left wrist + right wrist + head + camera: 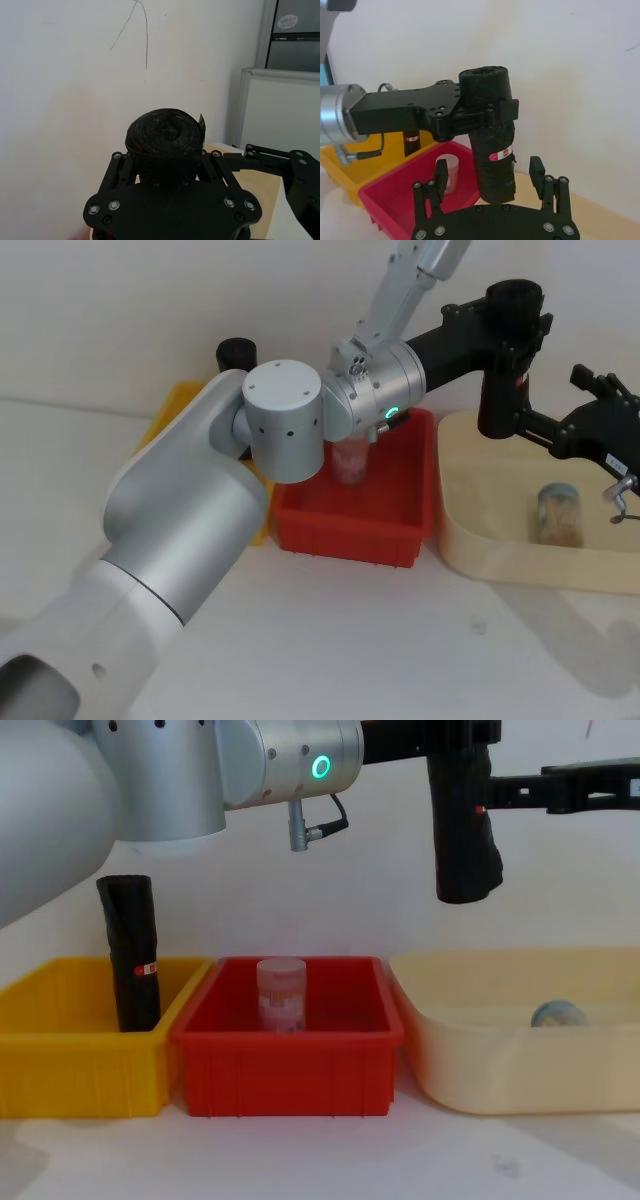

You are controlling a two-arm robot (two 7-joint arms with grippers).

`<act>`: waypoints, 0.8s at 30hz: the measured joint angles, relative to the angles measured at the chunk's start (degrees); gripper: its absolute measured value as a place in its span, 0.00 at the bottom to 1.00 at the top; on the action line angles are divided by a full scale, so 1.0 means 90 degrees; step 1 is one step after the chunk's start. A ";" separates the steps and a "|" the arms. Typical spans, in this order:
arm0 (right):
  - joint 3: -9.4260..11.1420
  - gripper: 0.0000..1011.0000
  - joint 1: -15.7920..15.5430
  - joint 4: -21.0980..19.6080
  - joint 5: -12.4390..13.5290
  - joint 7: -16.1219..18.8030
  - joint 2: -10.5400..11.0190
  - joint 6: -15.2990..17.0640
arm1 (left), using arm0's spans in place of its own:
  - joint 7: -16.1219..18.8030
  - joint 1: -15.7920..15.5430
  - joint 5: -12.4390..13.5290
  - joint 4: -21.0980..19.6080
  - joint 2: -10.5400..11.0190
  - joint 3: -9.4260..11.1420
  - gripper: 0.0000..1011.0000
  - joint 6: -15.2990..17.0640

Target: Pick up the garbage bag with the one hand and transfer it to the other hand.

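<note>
Mid-air hold, as I see it from the console: the left gripper (489, 112), on the green-ringed arm, is clamped across the upper part of the garbage bag (465, 830). The bag hangs upright, well above the bins, over the place where the red bin (290, 1065) meets the cream tub (510, 1070). The right gripper (489, 175) reaches in from the right with its fingers (440, 172) spread to either side of the roll's lower end, apart from it and holding nothing. The left wrist view shows me the roll's coiled end face. Below: a translucent cup (281, 992) stands in the red bin, a slimmer black roll (130, 955) stands slightly tilted in the yellow bin (80, 1070), and a jar (560, 512) sits in the cream tub
</note>
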 joint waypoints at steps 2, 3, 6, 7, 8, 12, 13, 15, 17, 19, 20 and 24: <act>-0.0005 0.99 0.0016 0.0039 -0.0002 -0.0019 -0.0020 -0.0026 | 0.0001 -0.0001 0.0000 0.0001 -0.0001 0.0000 0.45 0.0000; -0.0011 0.99 0.0034 0.0076 -0.0006 -0.0032 -0.0043 -0.0048 | 0.0001 0.0000 0.0000 0.0002 -0.0002 0.0000 0.45 0.0000; -0.0031 0.99 0.0080 0.0156 -0.0016 -0.0054 -0.0087 -0.0085 | 0.0001 0.0000 0.0000 0.0002 -0.0003 0.0000 0.45 0.0000; -0.0043 0.99 0.0104 0.0202 -0.0022 -0.0066 -0.0113 -0.0100 | 0.0001 0.0000 0.0000 0.0002 -0.0003 0.0000 0.45 0.0000; -0.0043 0.99 0.0104 0.0202 -0.0022 -0.0066 -0.0113 -0.0100 | 0.0001 0.0000 0.0000 0.0002 -0.0003 -0.0001 0.45 0.0000; -0.0084 0.99 0.0180 0.0293 -0.0033 -0.0070 -0.0169 -0.0120 | 0.0001 0.0000 0.0000 0.0002 -0.0003 0.0000 0.45 0.0000; -0.0091 0.99 0.0195 0.0306 -0.0034 -0.0070 -0.0179 -0.0122 | 0.0001 0.0000 0.0000 0.0001 -0.0003 0.0000 0.45 0.0000; -0.0140 0.99 0.0259 0.0371 -0.0044 -0.0070 -0.0220 -0.0124 | 0.0001 0.0000 0.0000 0.0002 -0.0003 -0.0001 0.45 0.0000; -0.0161 0.99 0.0287 0.0397 -0.0052 -0.0070 -0.0239 -0.0125 | 0.0002 0.0000 0.0000 0.0002 -0.0003 -0.0001 0.45 0.0000; -0.0196 0.99 0.0337 0.0446 -0.0066 -0.0069 -0.0270 -0.0128 | 0.0001 0.0000 0.0000 0.0002 -0.0003 -0.0001 0.45 0.0000; -0.0206 0.99 0.0354 0.0463 -0.0071 -0.0068 -0.0279 -0.0132 | 0.0001 0.0000 0.0000 0.0002 -0.0003 -0.0001 0.45 0.0000; -0.0265 0.99 0.0445 0.0569 -0.0113 -0.0054 -0.0334 -0.0170 | 0.0001 0.0000 0.0000 0.0001 -0.0003 -0.0001 0.45 0.0000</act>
